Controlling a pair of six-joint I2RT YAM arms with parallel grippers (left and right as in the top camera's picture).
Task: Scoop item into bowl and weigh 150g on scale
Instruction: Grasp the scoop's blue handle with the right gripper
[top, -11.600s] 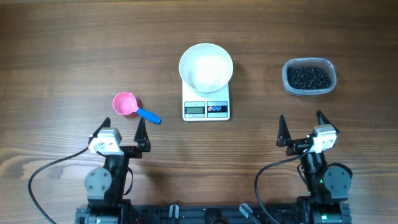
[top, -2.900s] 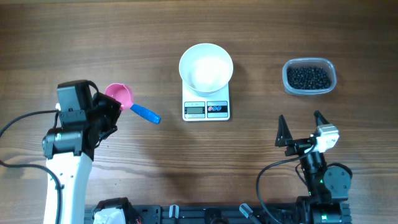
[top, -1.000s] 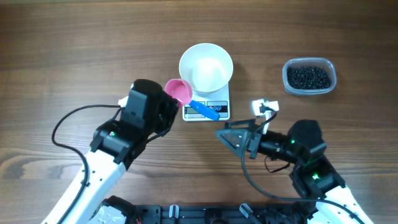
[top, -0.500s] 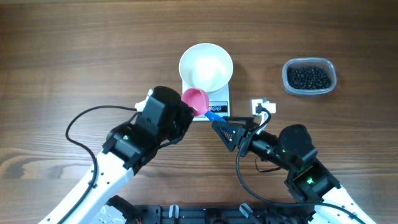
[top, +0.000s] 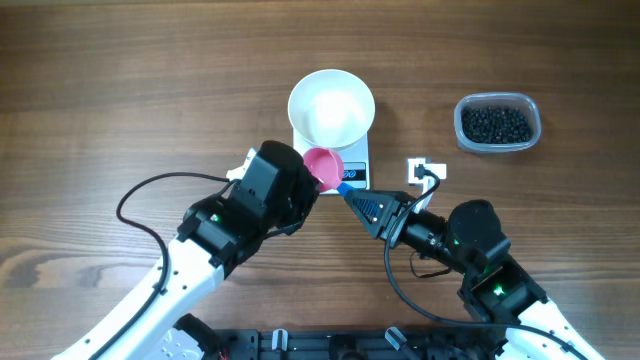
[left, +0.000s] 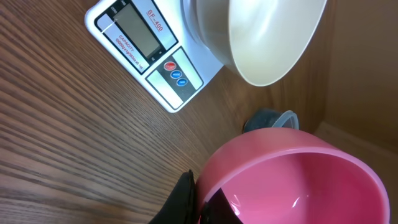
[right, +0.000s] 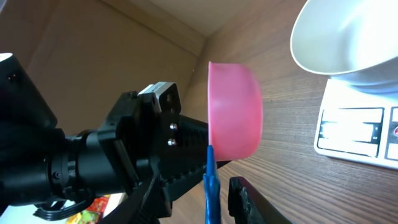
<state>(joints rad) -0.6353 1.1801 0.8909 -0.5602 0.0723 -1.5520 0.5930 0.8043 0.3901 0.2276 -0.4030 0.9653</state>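
Note:
The pink scoop (top: 322, 167) hangs over the front of the scale (top: 357, 160), hiding part of it. My left gripper (top: 306, 182) is shut on the cup's rim (left: 298, 180), one finger (left: 183, 199) outside it and one inside. The blue handle (top: 345, 189) points toward my right gripper (top: 358, 203), which is open; the handle (right: 210, 186) stands between its fingers with a gap on each side. The white bowl (top: 331, 105) sits empty on the scale. The item (top: 495, 124) is a heap of black beads at the back right.
The beads lie in a clear plastic tub (top: 533, 108) on the table, right of the scale. Both arms meet in front of the scale, with their black cables (top: 140, 200) looping over the wood toward the front edge.
My left arm has carried the scoop rightward over the scale's front. My right gripper has come in around the blue handle and its fingers have narrowed.

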